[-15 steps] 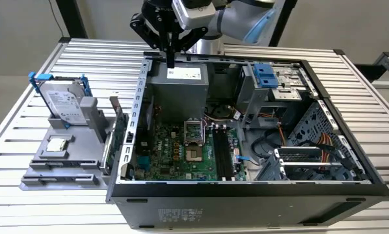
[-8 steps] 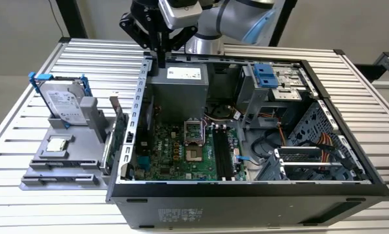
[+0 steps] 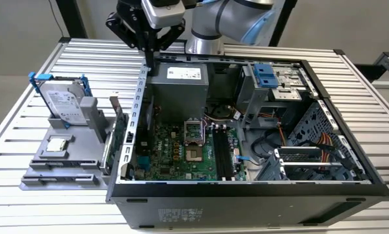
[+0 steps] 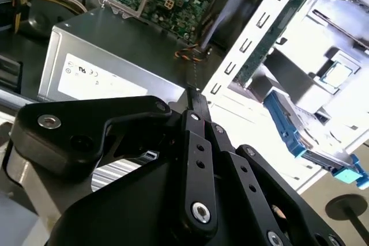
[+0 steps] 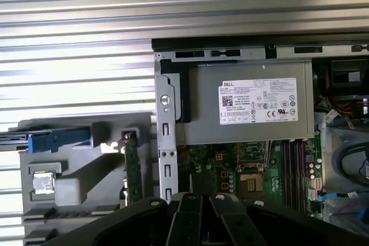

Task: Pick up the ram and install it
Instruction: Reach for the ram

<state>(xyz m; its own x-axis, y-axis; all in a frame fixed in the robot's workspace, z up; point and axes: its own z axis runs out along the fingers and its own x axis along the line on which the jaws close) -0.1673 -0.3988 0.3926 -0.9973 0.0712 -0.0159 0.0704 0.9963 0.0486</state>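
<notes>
**Hand (image 3: pixel 149 50) closed over the case (image 3: pixel 246 207), ram (image 3: pixel 106 155) in the tray (image 3: pixel 58 170)**

We see the hand hanging above the case's back corner, near the power supply (image 3: pixel 178 92). Its fingers (image 4: pixel 195 142) are pressed together with nothing between them. The ram stands on edge in the grey tray on the bench (image 3: pixel 45 209), just beside the green card (image 3: pixel 120 130), at the exterior view's left of the case and well apart from the hand.

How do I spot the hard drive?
Find the open black computer case on the slatted metal table. At the exterior view's left of it sits a grey holder; the silver hard drive stands upright there, the holder's only item in a blue frame.
</notes>
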